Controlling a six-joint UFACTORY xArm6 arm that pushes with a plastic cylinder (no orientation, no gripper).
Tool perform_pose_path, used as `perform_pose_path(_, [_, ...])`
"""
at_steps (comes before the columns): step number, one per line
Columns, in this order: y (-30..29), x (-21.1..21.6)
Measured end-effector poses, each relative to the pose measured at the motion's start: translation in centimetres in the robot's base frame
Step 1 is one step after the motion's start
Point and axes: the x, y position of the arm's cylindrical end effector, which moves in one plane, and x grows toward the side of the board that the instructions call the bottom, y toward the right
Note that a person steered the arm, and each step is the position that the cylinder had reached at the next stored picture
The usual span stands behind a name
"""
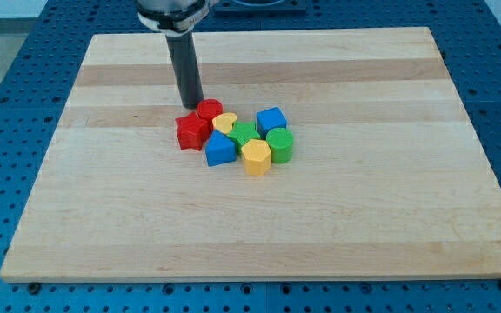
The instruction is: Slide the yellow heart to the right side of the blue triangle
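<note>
1. Yellow heart (pixel 224 122) lies near the middle of the wooden board (pixel 364 217), at the upper edge of a tight cluster of blocks, a little toward the view's left of centre.
2. Just beside it on the view's left stands a red cylinder (pixel 209 110), and the two look to be touching.
3. My tip (pixel 191 105) is down on the board at the upper left corner of the cluster, right against the red cylinder; whether it truly touches I cannot tell from this angle.
4. The rod has no jaws at all, so it grips nothing; it only stands upright there with its end on the wood.
5. Below the tip, toward the view's bottom, sits a red star-like block (pixel 192 132), close to the red cylinder.
6. The blue triangle (pixel 219 149) lies below the yellow heart, at the cluster's lower left, with a green block (pixel 244 134) just beside both of them.
7. A yellow hexagon-like block (pixel 256 156) lies to the view's right of the blue triangle, pressed close to it.
8. A green cylinder (pixel 279 144) stands at the cluster's right edge, and a blue cube (pixel 270 120) sits above it, toward the view's top.
9. Around the board runs a blue perforated table (pixel 7 104).
</note>
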Motion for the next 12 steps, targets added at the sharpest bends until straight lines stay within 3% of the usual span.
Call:
perform_pose_path(1, [0.8,-6.1])
perform_pose_path(2, [5.4,-5.0])
perform_pose_path(3, [5.9,-1.8])
perform_pose_path(9, [4.2,8.6])
perform_pose_path(11, [4.2,10.1])
perform_pose_path(12, [4.6,7.7])
